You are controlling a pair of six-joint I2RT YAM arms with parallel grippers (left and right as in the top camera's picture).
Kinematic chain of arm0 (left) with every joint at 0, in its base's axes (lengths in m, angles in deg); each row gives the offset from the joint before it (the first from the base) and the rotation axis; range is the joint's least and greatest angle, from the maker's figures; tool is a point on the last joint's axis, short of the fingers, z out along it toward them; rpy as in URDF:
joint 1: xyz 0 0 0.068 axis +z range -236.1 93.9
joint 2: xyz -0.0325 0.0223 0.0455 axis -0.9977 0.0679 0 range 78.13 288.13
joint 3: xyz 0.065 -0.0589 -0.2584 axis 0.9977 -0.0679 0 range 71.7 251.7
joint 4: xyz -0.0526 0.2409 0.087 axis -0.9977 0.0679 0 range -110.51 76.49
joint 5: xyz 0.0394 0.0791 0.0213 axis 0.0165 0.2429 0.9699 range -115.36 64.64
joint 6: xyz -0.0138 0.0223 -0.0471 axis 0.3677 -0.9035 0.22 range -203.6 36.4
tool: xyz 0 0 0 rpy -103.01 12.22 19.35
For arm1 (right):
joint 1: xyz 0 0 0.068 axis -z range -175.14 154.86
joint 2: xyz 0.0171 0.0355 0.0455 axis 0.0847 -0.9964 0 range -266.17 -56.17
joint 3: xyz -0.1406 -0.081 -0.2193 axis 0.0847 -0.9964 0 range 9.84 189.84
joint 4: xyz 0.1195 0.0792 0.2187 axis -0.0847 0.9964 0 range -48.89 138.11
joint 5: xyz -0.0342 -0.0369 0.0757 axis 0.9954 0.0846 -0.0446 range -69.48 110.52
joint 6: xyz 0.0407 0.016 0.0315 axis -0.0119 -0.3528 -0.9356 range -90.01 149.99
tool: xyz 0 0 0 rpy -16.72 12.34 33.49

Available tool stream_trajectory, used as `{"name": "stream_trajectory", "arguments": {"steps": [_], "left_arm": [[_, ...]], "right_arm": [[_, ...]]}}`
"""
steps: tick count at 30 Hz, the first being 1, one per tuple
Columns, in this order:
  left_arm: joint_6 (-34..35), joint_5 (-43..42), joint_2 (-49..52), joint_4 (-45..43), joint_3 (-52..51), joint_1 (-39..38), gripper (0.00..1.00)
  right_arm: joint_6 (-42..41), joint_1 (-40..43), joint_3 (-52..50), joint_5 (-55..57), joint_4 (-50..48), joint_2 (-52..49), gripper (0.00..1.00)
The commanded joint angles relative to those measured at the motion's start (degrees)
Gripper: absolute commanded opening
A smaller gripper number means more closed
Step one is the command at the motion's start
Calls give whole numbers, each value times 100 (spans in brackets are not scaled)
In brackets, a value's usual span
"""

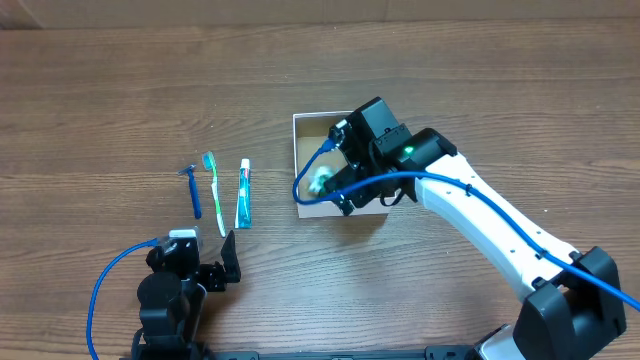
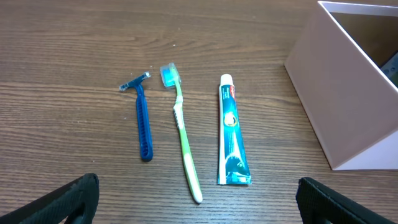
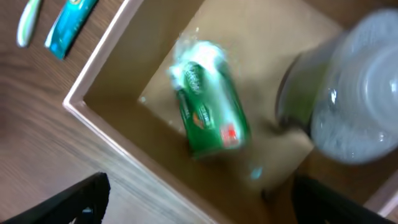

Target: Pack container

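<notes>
The right jaws stand spread wide above the container, pinching nothing. Below them, on its brown cardboard floor, lies a green packet next to a clear rounded bottle, both blurred. The left jaws are also spread and empty, low over the bench. Ahead of them a blue razor, a green toothbrush and a toothpaste tube lie side by side without touching. They are to the left of the white-walled container, which sits near the middle of the wood-grain bench.
</notes>
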Motion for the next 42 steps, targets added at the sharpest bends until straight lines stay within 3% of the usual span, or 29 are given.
{"name": "stream_trajectory", "arguments": {"steps": [1, 7, 11, 14, 19, 24, 32, 35, 42], "left_arm": [[-68, -85, -63, -15, -24, 35, 100], [-203, 245, -63, -424, -24, 35, 100], [256, -442, -63, -605, -24, 31, 100], [977, -1174, -61, -1316, 4, 31, 100], [1117, -769, 426, -868, 702, 33, 100], [396, 186, 2719, 382, 2761, 44, 100], [-9, -81, 6172, 2109, 5689, 299, 100], [118, 424, 6861, 2124, 5805, 326, 100], [734, 514, 8439, 2033, 5805, 780, 100]], "right_arm": [[-1012, -7, 474, -79, 387, 643, 100], [-2675, 555, 503, 181, 1034, 1438, 100], [-2946, 1460, 472, 225, 1178, 1458, 100], [-3228, 2492, 369, 203, 1093, 1423, 100], [-3276, 3593, 367, 225, 1071, 1270, 100], [-3276, 4044, 367, 223, 1073, 1123, 100], [-3276, 4046, 367, 225, 1073, 1119, 100], [-3276, 4046, 367, 223, 1073, 1119, 100], [-3276, 4046, 367, 223, 1073, 1119, 100]]}}
